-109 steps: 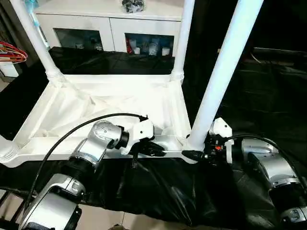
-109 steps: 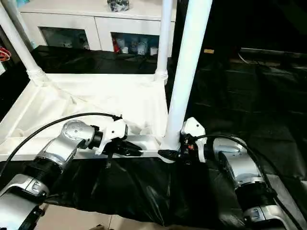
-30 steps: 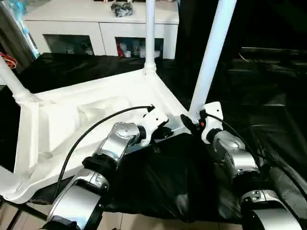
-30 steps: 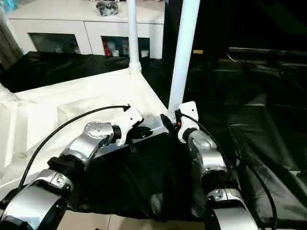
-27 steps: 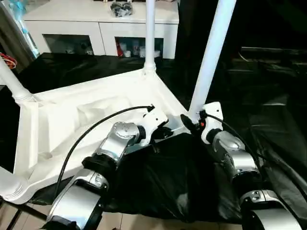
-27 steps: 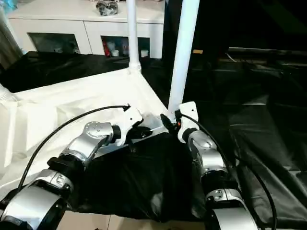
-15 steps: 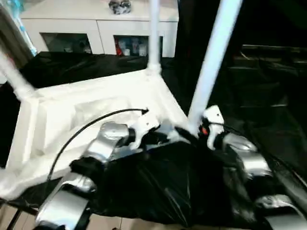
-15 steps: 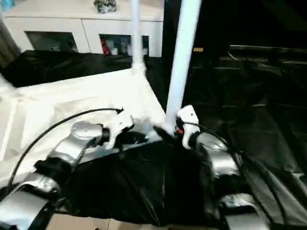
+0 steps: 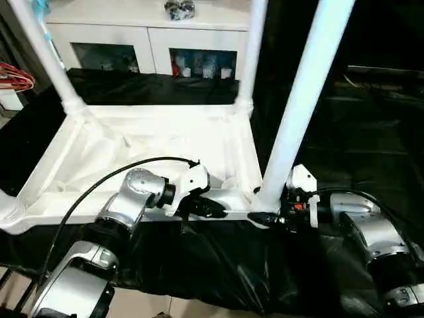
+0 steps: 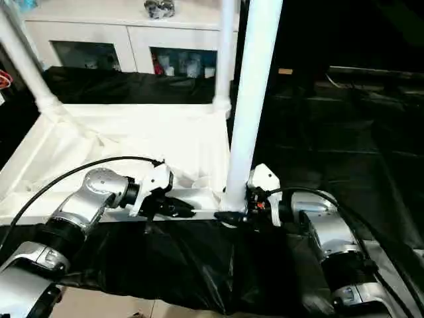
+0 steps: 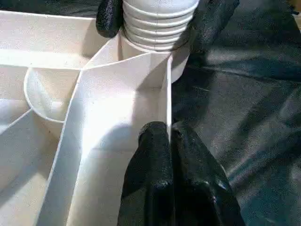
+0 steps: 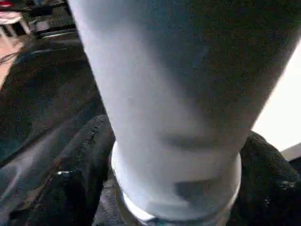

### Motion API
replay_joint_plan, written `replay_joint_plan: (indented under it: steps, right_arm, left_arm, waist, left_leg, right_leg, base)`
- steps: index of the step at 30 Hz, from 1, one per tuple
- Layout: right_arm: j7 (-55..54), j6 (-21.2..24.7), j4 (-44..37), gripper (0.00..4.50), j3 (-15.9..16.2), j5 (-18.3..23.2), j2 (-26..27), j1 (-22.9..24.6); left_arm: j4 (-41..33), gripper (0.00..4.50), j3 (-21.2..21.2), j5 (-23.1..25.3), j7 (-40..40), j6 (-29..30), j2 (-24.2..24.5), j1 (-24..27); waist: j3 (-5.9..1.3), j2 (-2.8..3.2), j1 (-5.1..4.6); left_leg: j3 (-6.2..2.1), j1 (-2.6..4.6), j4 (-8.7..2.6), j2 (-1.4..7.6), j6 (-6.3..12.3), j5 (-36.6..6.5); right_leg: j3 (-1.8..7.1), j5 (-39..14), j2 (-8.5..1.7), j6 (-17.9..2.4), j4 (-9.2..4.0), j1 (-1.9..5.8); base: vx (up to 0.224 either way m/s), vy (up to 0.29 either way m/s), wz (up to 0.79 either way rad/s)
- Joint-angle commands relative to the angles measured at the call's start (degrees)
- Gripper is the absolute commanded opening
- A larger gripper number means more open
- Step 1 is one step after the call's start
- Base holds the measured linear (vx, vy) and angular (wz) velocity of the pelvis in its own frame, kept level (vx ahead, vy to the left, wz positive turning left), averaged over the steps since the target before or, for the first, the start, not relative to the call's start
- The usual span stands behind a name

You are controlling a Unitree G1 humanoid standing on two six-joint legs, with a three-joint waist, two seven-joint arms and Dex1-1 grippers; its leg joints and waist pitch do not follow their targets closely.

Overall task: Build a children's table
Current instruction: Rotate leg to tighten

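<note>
Upside down on the black sheet lies the children's table top, ribbed underside up, taking the middle and the nine o'clock half of the head view. Behind it at twelve o'clock stands the white cabinet, glass-fronted compartments showing small items, with a dark bundle on its top. Red clothes hangers poke in at ten o'clock.

Legs next. The near-right leg rises big and pale from its corner socket at about five o'clock of the top, cutting across the dark background and blocking part of the far side. The far-right leg stands at the back corner, the far-left leg leans up at ten o'clock, and a fourth leg's base sits at eight o'clock.

The right gripper comes in from three o'clock, black fingers spread around the base of the near-right leg, one on each side; whether they press it I cannot tell. The left gripper reaches from seven o'clock, fingers pinched together on the thin near rim wall of the top, just beside that same socket. Its black cable loops over the rim.
</note>
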Motion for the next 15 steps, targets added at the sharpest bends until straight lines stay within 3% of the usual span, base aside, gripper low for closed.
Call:
replay_joint_plan:
  steps: [1, 4, 7, 10, 15]
  right_arm:
    - [2.62, 1.70, -1.54, 3.22, 3.51, 0.30, 0.83, 1.22]
    - [2.98, 2.59, -2.05, 2.86, 3.63, 0.71, 0.99, 1.47]
    - [2.00, 2.90, -1.85, 2.81, 3.54, 0.72, 1.68, 1.65]
    - [-4.39, 2.17, 0.66, 2.77, 1.51, 0.09, 4.80, 0.85]
    - [-25.99, -0.11, 11.40, 2.75, -3.22, -3.73, 12.11, -4.03]
  left_arm:
    - [-1.67, 0.00, -1.11, -0.60, -0.82, -0.27, -0.94, 0.02]
    - [-1.77, 0.00, -1.10, -0.56, -1.01, -0.06, -1.04, 0.08]
    - [-2.03, 0.00, -1.12, -0.46, -0.58, 0.13, -1.45, 0.27]
    - [-1.52, 0.00, -0.91, -0.23, 2.41, 0.14, -2.80, 0.01]
    - [2.19, 0.00, 0.27, 2.18, 14.24, 2.67, -7.68, -2.84]
  waist:
    - [-3.32, -0.64, 0.13]
    - [-3.33, -0.62, 0.38]
    - [-3.33, -0.64, 0.42]
    - [-3.14, -0.65, 0.36]
    - [-2.76, -0.76, -1.30]
  left_leg:
    - [-0.57, 0.20, -3.52, 1.91, 4.75, -10.31]
    - [-0.54, 0.23, -3.49, 1.89, 4.61, -10.32]
    - [-0.58, 0.23, -3.53, 1.90, 4.34, -10.48]
    - [-0.63, 0.20, -3.69, 1.88, 3.67, -11.21]
    - [-0.99, 0.49, -4.11, 1.48, 0.72, -15.35]
  right_leg:
    - [2.18, -11.08, -2.97, -14.55, -3.09, 2.97]
    - [2.16, -11.38, -2.99, -14.48, -3.13, 2.95]
    - [2.15, -11.81, -2.98, -14.26, -3.13, 2.93]
    - [2.15, -14.10, -3.10, -13.48, -3.41, 2.84]
    - [2.00, -23.85, -3.14, -10.64, -4.49, 2.31]
  base:
    - [0.000, 0.000, 0.00]
    - [0.000, 0.000, 0.00]
    - [0.000, 0.000, 0.00]
    - [0.000, 0.000, 0.00]
    - [0.000, 0.000, 0.00]
